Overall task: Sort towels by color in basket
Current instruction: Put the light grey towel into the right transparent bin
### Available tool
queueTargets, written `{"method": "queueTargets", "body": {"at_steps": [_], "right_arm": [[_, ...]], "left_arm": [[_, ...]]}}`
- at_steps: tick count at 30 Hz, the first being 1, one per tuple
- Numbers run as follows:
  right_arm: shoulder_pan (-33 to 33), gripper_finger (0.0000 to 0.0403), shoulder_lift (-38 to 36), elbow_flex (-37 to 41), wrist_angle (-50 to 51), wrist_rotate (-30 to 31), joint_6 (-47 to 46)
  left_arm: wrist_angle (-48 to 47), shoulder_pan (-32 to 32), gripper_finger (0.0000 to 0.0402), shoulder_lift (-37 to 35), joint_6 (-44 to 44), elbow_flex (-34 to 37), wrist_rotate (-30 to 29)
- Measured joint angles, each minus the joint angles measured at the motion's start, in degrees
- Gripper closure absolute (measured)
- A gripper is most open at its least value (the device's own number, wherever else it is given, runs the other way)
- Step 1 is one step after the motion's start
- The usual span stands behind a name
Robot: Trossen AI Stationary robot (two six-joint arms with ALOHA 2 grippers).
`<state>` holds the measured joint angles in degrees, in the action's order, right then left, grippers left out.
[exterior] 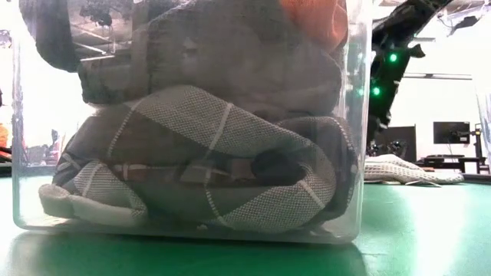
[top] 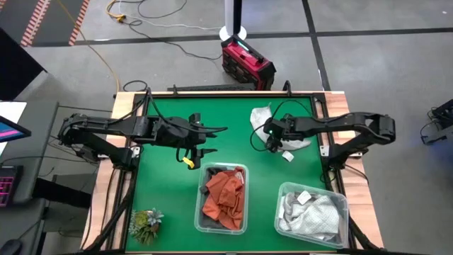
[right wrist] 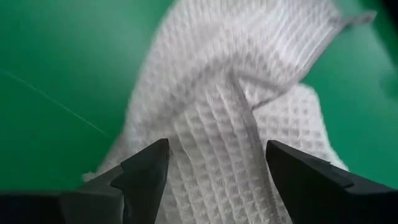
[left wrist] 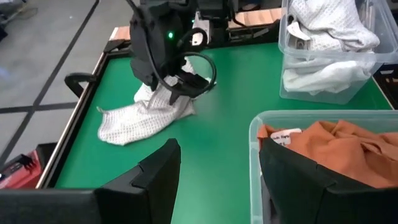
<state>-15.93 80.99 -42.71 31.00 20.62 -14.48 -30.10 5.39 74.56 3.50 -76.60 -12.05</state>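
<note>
The left hand (top: pixel 200 140) hangs open and empty above the green tabletop (top: pixel 163 184), just behind the bin of rust-orange towels (top: pixel 225 198). Right of that bin stands a second clear bin holding light grey towels (top: pixel 315 212). Behind it, the right hand (top: pixel 272 140) is spread wide directly over a white waffle-weave towel (right wrist: pixel 249 118) lying loose on the tabletop, its fingers (right wrist: pixel 146 168) straddling the cloth without gripping it.

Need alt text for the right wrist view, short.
The right gripper hangs open just above a white waffle-weave towel lying crumpled on the green table. Its two dark fingers frame the cloth without closing on it.
</note>
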Motion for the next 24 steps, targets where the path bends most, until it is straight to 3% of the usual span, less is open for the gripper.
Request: {"method": "queueTargets", "body": {"at_steps": [3,9,13,19,24], "right_arm": [[-0.39,0.0097,1.57,0.95,-0.24,-0.91,0.00],[-0.76,0.0121,2.99,1.94,-0.30,-8.90,-0.95],[-1.15,0.0194,4.48,2.11,-0.01,-12.77,-1.64],[0.29,0.0368,2.98,2.22,1.82,-13.88,-0.57],[3.11,0.0369,-2.44,-0.06,9.67,-14.95,-0.90]], "left_arm": [[-0.29,0.00,0.0194,0.00,-0.16,0.02,-0.01],[0.06,0.00,0.0194,0.00,0.12,0.02,-0.84],[0.06,0.00,0.0194,0.00,0.12,0.02,-1.18],[0.02,0.00,0.0194,0.00,0.15,0.02,-1.97],[0.00,0.00,0.0194,0.00,0.32,0.02,-2.01]]}}
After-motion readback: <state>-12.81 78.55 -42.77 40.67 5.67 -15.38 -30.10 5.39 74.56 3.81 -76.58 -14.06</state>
